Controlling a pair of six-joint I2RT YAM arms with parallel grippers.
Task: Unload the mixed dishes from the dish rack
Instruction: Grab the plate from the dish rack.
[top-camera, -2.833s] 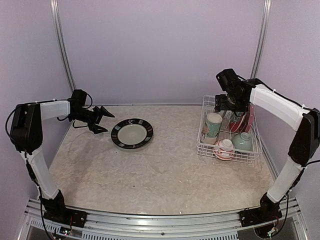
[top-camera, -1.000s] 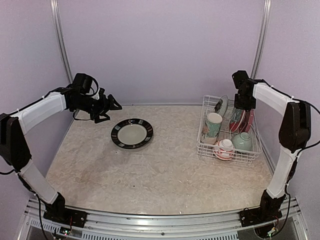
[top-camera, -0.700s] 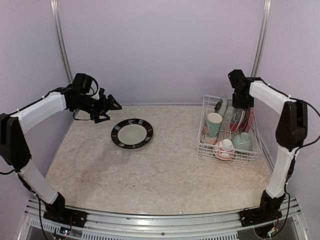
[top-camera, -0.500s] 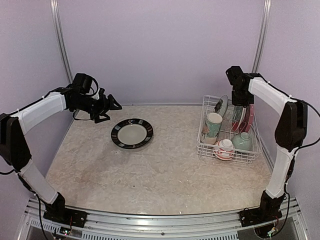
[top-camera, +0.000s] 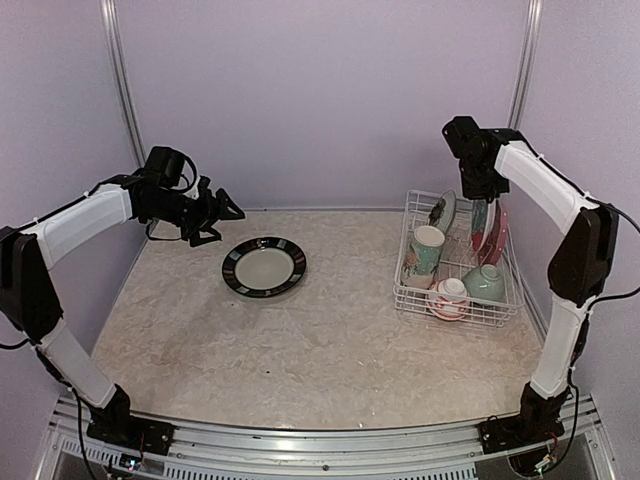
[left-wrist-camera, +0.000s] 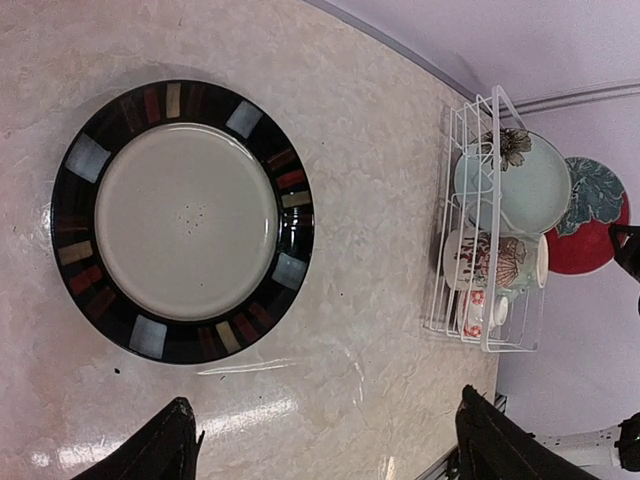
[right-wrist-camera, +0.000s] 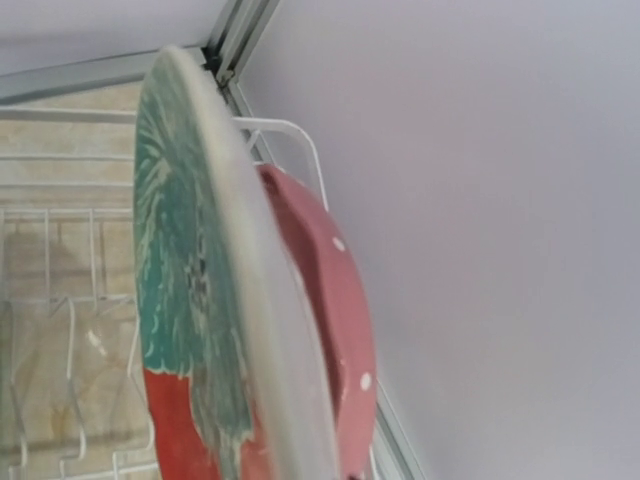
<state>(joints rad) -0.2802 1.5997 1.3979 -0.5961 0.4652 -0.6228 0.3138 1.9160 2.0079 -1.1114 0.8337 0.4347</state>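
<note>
The white wire dish rack (top-camera: 452, 316) stands at the right and holds a cream patterned mug (top-camera: 426, 252), a light teal plate (top-camera: 441, 212), a mint bowl (top-camera: 485, 284) and a white-pink bowl (top-camera: 449, 298). My right gripper (top-camera: 481, 197) is shut on the top rim of the red-teal floral plate (right-wrist-camera: 175, 330), which stands on edge over the rack's back. The pink dotted plate (right-wrist-camera: 335, 290) is right behind it. The right fingers are hidden in the wrist view. My left gripper (left-wrist-camera: 325, 410) hangs open and empty above the table, beside a black-rimmed plate (top-camera: 264, 267) lying flat.
Lilac walls close in at the back and on both sides. The right wall (right-wrist-camera: 500, 200) and its metal corner post (top-camera: 520, 90) are close behind the rack. Marbled tabletop (top-camera: 320, 360) stretches between the flat plate and the rack.
My right arm has risen and swung slightly left, and the floral plate has come up with it. The left arm rose from the table earlier and has held still over the last second.
</note>
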